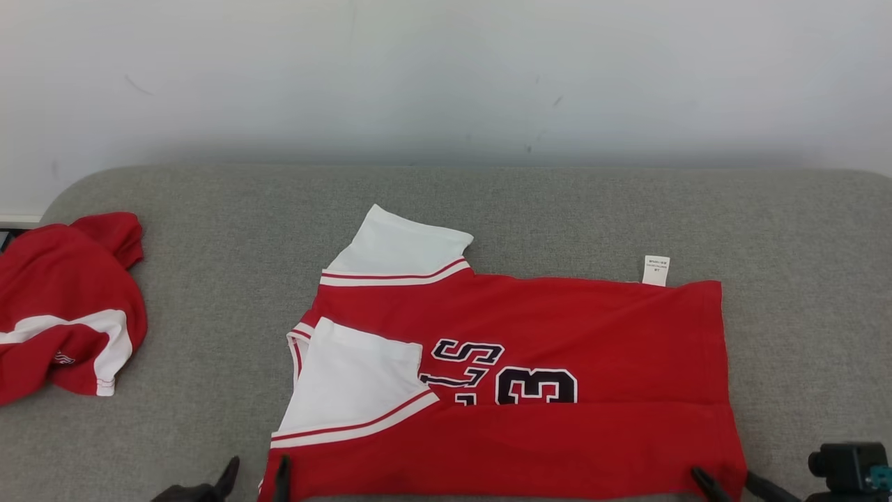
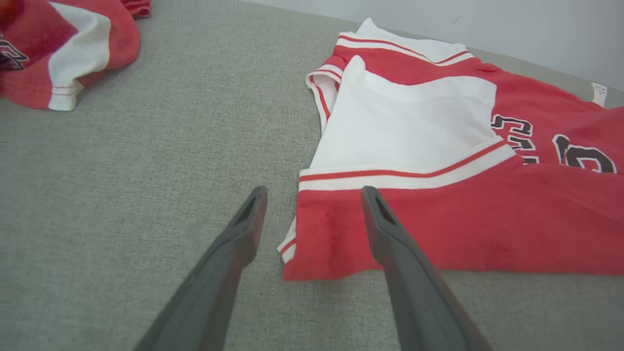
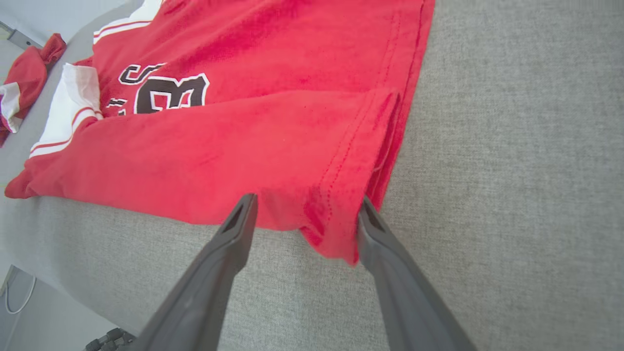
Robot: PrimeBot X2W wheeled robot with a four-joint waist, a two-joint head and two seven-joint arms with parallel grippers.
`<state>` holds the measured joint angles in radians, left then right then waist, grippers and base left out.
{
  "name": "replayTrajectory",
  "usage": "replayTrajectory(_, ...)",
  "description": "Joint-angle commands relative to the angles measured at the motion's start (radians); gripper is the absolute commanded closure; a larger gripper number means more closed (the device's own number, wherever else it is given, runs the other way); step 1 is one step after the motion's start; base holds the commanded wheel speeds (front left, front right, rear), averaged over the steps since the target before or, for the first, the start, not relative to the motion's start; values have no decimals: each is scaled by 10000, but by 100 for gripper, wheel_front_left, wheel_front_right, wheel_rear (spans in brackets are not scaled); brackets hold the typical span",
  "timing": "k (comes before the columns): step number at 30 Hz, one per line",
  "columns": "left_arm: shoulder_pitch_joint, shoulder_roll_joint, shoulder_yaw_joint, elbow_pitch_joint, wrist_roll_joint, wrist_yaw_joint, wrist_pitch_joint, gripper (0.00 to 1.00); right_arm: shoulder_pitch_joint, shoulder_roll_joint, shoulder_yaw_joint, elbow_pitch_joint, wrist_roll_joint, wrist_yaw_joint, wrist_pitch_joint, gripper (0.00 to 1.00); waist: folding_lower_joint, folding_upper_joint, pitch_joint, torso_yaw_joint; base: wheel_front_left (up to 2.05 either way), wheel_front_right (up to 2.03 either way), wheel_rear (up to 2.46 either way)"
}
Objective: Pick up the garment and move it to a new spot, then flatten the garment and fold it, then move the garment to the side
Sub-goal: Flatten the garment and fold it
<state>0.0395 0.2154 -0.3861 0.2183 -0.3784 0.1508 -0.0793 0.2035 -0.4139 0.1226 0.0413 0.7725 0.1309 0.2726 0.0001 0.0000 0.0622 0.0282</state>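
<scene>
On the grey worktop (image 1: 209, 279) lies the half-folded red garment (image 1: 557, 328), which looks soft, light and floppy, likely best pinched at its two near corners, where the left gripper (image 1: 258, 464) and right gripper (image 1: 723, 477) sit with fingers spread, holding nothing.

Grey fabric-covered surface (image 1: 209, 209) with rounded corners runs back to a plain pale wall (image 1: 446, 70), faintly scuffed, under soft, even light.
</scene>
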Motion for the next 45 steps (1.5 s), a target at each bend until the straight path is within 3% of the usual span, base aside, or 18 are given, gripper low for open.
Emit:
replayTrajectory(1, -173, 91, 68, -46, 113, 53, -129, 0, -87, 45, -124, -227, -91, -6, -212, 0, -1, 0, 9, -7, 0, 0, 0)
replayTrajectory(7, -348, 190, 318, -405, 244, 261, -753, 0, 334, 59, -672, -1097, -201, -6, -890, 0, -1, 0, -13, 23, 0, 0, 0)
replayTrajectory(12, -500, 297, 548, -661, 286, 441, -1153, 0, 128, 212, -1188, -1645, -980, -4, -1954, 0, -1, 0, 26, -81, 0, 0, 0)
replayTrajectory(23, -598, 709, 837, -952, 600, 790, -1434, 0, -246, 1192, -2063, -1027, -3030, -6, -3426, 0, -1, 0, -329, -31, 0, 0, 0)
replayTrajectory(30, -91, 1050, 1310, -1375, 468, 1219, -1324, 0, -82, 1797, -2262, -889, -3444, -6, -3453, 0, -1, 0, -767, -127, 0, 0, 0)
replayTrajectory(36, 221, 1326, 1505, -1765, 444, 1415, -1143, 0, -144, 1919, -2323, -913, -3549, -6, -3389, 0, -1, 0, -953, -131, 0, 0, 0)
replayTrajectory(45, 356, 1863, 1137, -2071, 543, 926, -696, 0, -98, 1948, -2264, -925, -3690, -6, -3109, 0, -1, 0, -1150, -49, 0, 0, 0)
